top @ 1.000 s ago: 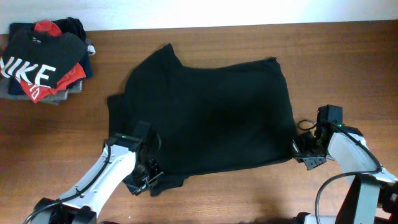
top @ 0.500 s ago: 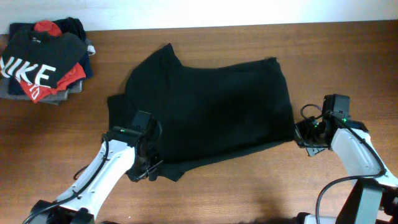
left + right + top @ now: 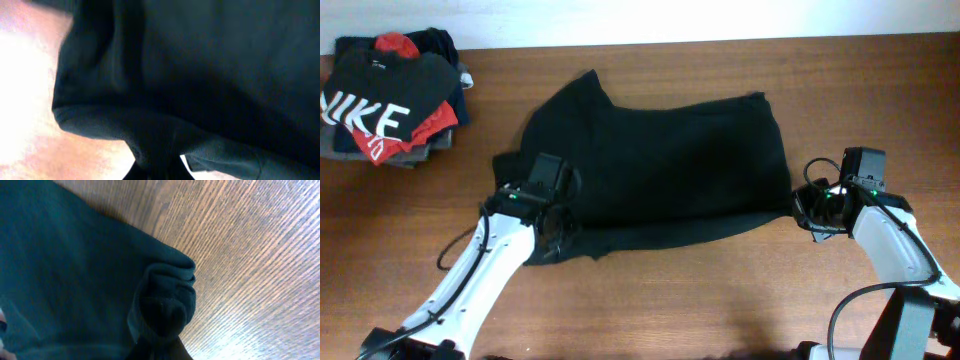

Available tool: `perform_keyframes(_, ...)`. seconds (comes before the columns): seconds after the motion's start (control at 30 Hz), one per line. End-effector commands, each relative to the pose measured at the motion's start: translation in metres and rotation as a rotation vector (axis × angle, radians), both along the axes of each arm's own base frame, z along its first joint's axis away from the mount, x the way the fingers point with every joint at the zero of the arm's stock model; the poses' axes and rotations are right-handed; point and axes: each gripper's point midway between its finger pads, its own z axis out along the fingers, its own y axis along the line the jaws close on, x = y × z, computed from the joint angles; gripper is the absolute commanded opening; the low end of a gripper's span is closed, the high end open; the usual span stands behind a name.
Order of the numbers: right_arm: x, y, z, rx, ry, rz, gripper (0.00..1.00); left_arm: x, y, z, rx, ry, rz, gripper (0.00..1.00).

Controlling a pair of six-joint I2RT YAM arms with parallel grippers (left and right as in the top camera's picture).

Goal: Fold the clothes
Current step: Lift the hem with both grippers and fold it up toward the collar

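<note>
A black shirt [image 3: 670, 160] lies spread across the middle of the desk [image 3: 720, 310], and each arm holds one corner of its hem on the near side.

Risk: the thin cloth could slip from a pinch, most likely on the left, where it is bunched and the hold is hard to see. If one arm carries its corner further than the other, the fold would land skewed or wrinkled. A pile of clothes [image 3: 390, 95] sits at the far-left corner, well apart.

The left claw [image 3: 553, 246] appears clenched on gathered hem, its fingers hidden under fabric. The right claw [image 3: 806, 208] is clamped on a rolled hem corner, just above bare wood.
</note>
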Motion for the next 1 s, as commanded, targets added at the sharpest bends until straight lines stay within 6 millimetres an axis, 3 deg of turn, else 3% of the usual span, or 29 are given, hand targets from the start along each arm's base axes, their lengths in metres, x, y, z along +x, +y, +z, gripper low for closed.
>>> perform_keyframes(0.0, 0.009, 0.001, 0.012, 0.007, -0.039, -0.016, 0.04, 0.021, 0.009, 0.017, 0.075, -0.079, -0.006, 0.01)
perform_keyframes(0.23, 0.016, -0.001, 0.015, 0.0, -0.072, -0.019, 0.04, 0.034, 0.01, 0.022, 0.085, -0.136, 0.003, 0.01)
perform_keyframes(0.5, 0.024, 0.001, 0.018, -0.006, -0.104, -0.01, 0.04, 0.046, 0.027, 0.029, 0.186, -0.204, 0.037, 0.01)
perform_keyframes(0.83, 0.053, 0.027, 0.029, -0.029, -0.224, 0.08, 0.04, 0.059, 0.028, 0.035, 0.194, -0.263, 0.051, 0.01)
perform_keyframes(0.97, 0.055, 0.028, 0.024, -0.073, -0.213, 0.081, 0.04, 0.063, 0.028, 0.035, 0.197, -0.276, 0.056, 0.01)
